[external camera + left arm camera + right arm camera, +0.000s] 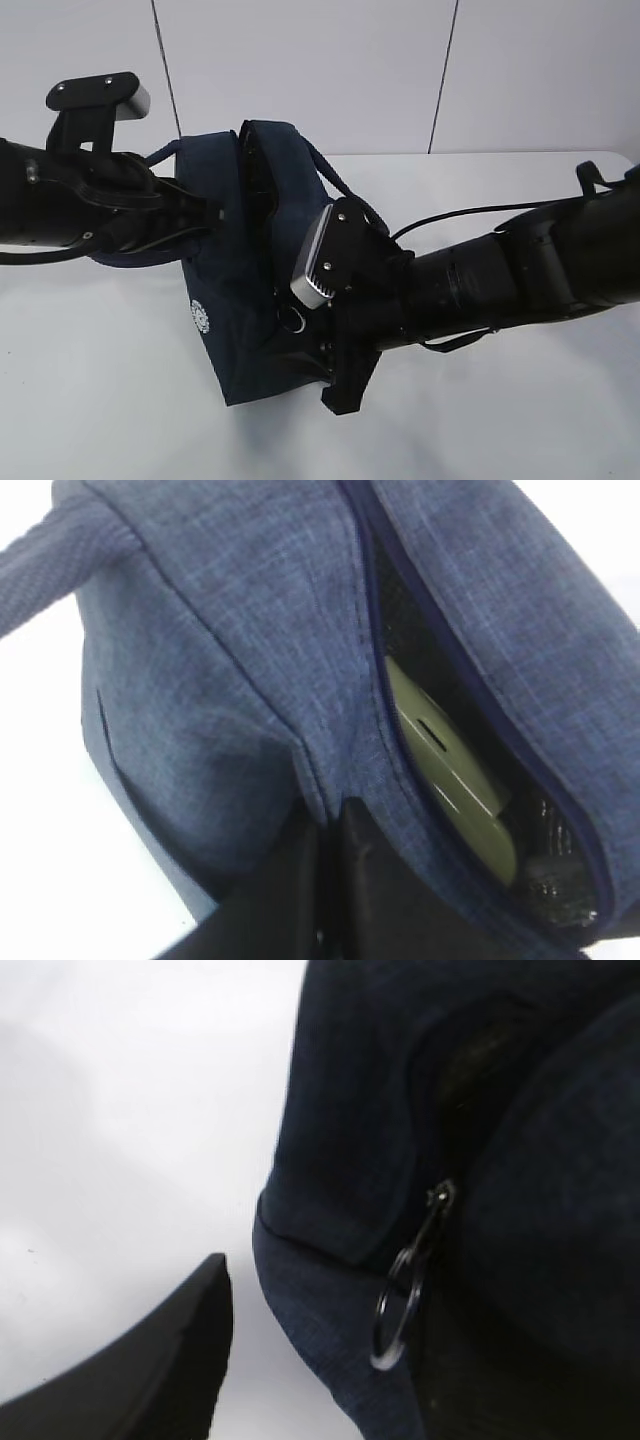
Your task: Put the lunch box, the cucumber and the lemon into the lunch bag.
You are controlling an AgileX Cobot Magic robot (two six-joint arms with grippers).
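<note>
The dark navy lunch bag [235, 300] stands mid-table with its top zipper partly open. Through the gap the left wrist view shows the pale green lid of the lunch box [450, 780] inside the lunch bag [220, 660]. My left gripper [210, 212] is shut on a fold of fabric beside the opening, seen close up where the left gripper [325, 880] pinches the seam. My right gripper [310, 350] is open at the bag's near end, and the right gripper [330, 1380] straddles the corner next to the metal ring pull [405, 1300]. The cucumber and the lemon are hidden.
The white table [500, 420] runs around the bag on all sides. One loop handle [335, 180] hangs off the bag's far right side. A pale wall stands behind the table.
</note>
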